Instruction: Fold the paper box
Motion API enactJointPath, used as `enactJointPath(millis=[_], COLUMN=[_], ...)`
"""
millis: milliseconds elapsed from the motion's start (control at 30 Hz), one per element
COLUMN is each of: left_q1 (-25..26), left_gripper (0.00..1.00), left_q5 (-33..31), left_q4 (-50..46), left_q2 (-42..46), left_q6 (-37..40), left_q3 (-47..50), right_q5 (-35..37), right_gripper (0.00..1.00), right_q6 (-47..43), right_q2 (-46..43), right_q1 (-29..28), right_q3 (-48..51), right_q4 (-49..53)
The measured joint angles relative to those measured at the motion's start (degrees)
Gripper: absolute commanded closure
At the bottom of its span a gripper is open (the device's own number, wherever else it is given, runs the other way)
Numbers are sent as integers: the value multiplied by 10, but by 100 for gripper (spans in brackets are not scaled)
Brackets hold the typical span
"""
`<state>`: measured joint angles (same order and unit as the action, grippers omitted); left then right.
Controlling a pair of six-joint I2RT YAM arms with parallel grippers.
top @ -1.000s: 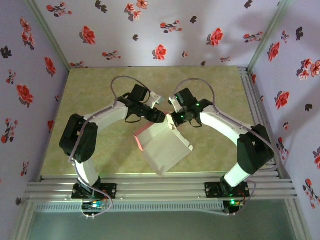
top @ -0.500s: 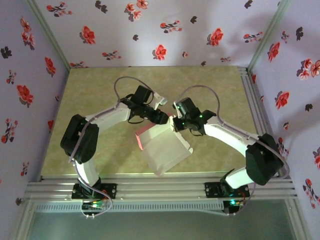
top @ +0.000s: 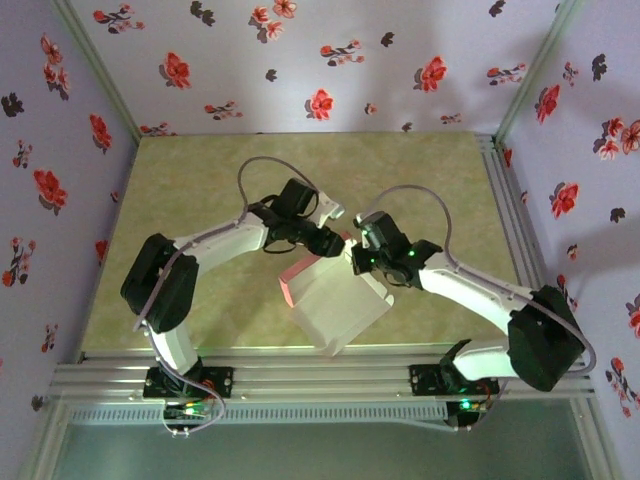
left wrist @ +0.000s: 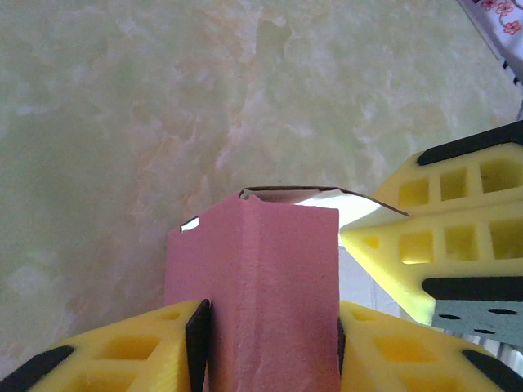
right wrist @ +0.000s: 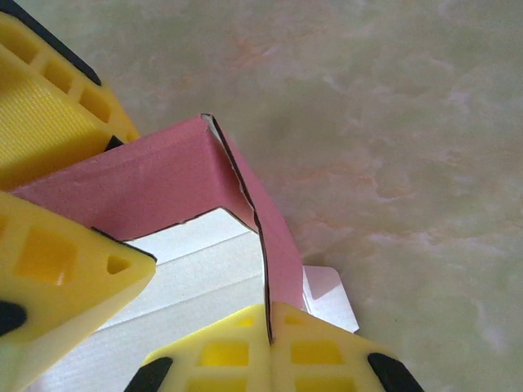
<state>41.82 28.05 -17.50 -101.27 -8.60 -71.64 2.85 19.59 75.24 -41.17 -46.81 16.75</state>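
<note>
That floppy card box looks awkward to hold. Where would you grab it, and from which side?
Pinch a thin upright pink wall at the far end of the paper box, coming from that far side. The left hand grips a folded pink panel so; the right hand nips a wall's edge. The broad pale face gives nothing to pinch.

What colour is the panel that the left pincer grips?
Salmon pink; the paper box panel shows best in the left wrist view.

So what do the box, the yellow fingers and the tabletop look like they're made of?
Paper box: thin card, matte pink face with fibrous grain, pale inside, edges sheet-thin. Left gripper's fingers: likely moulded or printed plastic, matte yellow, open cells. Table: smooth marbled green-beige surface, probably laminate or vinyl.
</note>
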Motion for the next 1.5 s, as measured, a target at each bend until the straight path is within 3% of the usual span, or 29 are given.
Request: enactJointPath(millis=[667, 1033, 1200, 1333, 1500], left_q1=[42, 52, 56, 56, 56], left_gripper=[59, 59, 60, 59, 60], left_q5=[-56, -61, -63, -65, -65], left_q4=[5, 5, 3, 1, -3], left_q2=[1, -4, -9, -9, -9], left_q6=[0, 2, 2, 3, 4], left_q3=[2, 1, 0, -1, -4], right_q5=[0, -5, -24, -58, -104], right_gripper=[87, 67, 64, 66, 79], right_q6=[21, 11, -1, -5, -1], right_q2=[-31, -78, -101, -126, -164], right_q1=[-1, 1, 21, 53, 118], right_q3=[62, 63, 53, 45, 31], right_q4=[-10, 9, 31, 45, 57])
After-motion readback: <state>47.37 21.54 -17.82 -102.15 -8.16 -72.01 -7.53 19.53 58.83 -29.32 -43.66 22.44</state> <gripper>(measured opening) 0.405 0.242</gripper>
